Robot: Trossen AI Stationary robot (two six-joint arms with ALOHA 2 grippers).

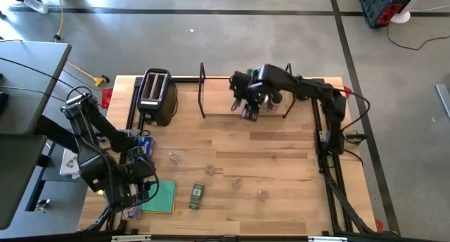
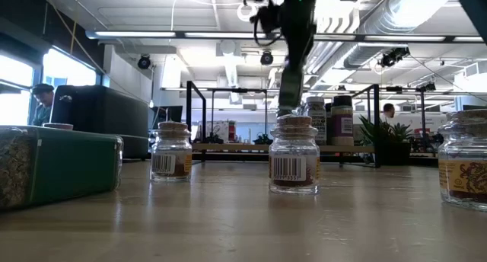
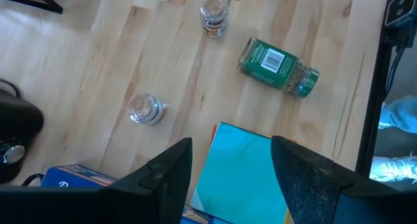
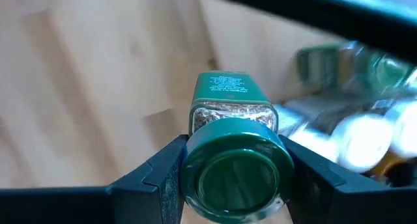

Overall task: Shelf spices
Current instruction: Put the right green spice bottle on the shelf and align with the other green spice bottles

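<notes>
The green-lidded spice jar (image 4: pixel 231 168), a squarish clear container with flecked dried herbs behind its label, sits clamped between the two dark fingers of the right pincer (image 4: pixel 231 175), which holds it above the shelf (image 1: pixel 211 114) at the far side of the bench (image 1: pixel 281 157). The shelf is a light wooden board between thin black metal end frames, with several jars (image 1: pixel 273 100) already bunched toward its right end, close beside the carried jar; the board's left part lies bare. Out on the pale planked bench, small round glass jars (image 1: pixel 174 157) with cork-like tops stand well apart, and a green jar (image 1: pixel 197 195) lies on its side near a teal pad (image 1: pixel 163 197). The left pincer (image 3: pixel 231 168) hangs half open and empty above that pad at the near left corner.
</notes>
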